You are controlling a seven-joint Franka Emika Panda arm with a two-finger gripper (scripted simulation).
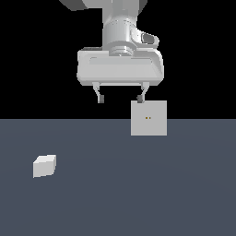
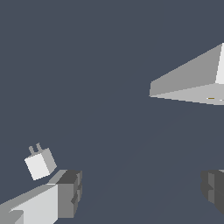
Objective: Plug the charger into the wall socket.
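The charger [image 1: 44,166] is a small white block lying on the dark floor at the exterior view's left; in the wrist view the charger [image 2: 40,164] shows two short prongs sticking out. The wall socket [image 1: 148,118] is a light-grey square panel standing upright right of centre, with two tiny orange dots at its middle; the wrist view shows the wall socket [image 2: 192,83] edge-on. My gripper [image 1: 120,98] hangs high above the floor, open, with nothing between its fingers. One fingertip [image 1: 140,98] overlaps the socket's top left corner in the exterior view.
The dark grey floor [image 1: 120,193] stretches across the lower half of the exterior view. The arm's white hand body [image 1: 120,67] fills the upper middle.
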